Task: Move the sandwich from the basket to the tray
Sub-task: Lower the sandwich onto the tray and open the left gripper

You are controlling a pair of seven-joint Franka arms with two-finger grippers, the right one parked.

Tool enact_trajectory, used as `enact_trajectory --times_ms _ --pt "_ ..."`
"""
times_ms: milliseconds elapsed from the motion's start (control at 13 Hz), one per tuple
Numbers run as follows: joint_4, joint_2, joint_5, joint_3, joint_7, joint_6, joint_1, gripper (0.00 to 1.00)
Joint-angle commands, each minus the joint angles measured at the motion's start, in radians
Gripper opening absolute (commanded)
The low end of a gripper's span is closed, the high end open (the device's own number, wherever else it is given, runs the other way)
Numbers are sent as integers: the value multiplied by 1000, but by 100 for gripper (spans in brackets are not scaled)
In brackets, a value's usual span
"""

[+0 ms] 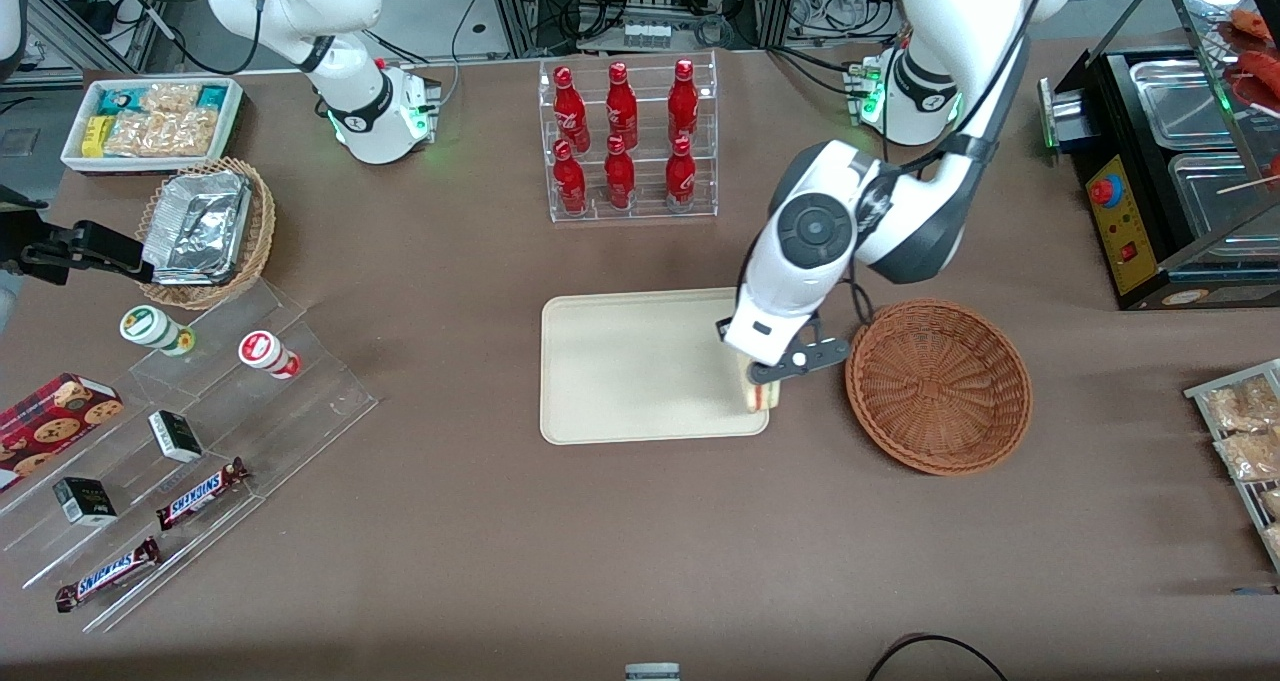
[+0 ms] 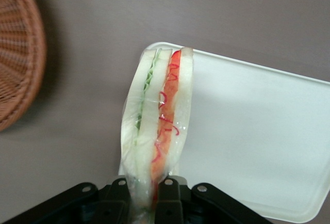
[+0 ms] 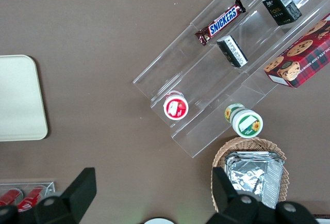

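You are clamping the clear-wrapped triangular sandwich (image 2: 157,126) in the black gripper (image 2: 149,195) over the cream rectangular tray's (image 1: 620,361) edge; carry it inward before lowering.

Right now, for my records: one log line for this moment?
pincer: shut on sandwich | over tray corner nearest basket | basket: empty | release: pending

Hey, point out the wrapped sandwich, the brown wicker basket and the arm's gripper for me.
clear-wrapped triangular sandwich (image 2: 160,115), left wrist view, on its cut edge.
round reddish-brown wicker basket (image 1: 938,385), front view, on its woven floor.
left arm's gripper (image 1: 768,373), front view, at the jaws holding the sandwich.
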Motion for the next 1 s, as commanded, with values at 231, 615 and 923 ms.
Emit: enact_trajectory --times_ms 231,615,923 --pt "325 266 5 15 -133 -96 -125 0" --pt "541 429 53 21 -225 -170 -193 0" --pt "557 458 59 23 -268 -171 -217 0"
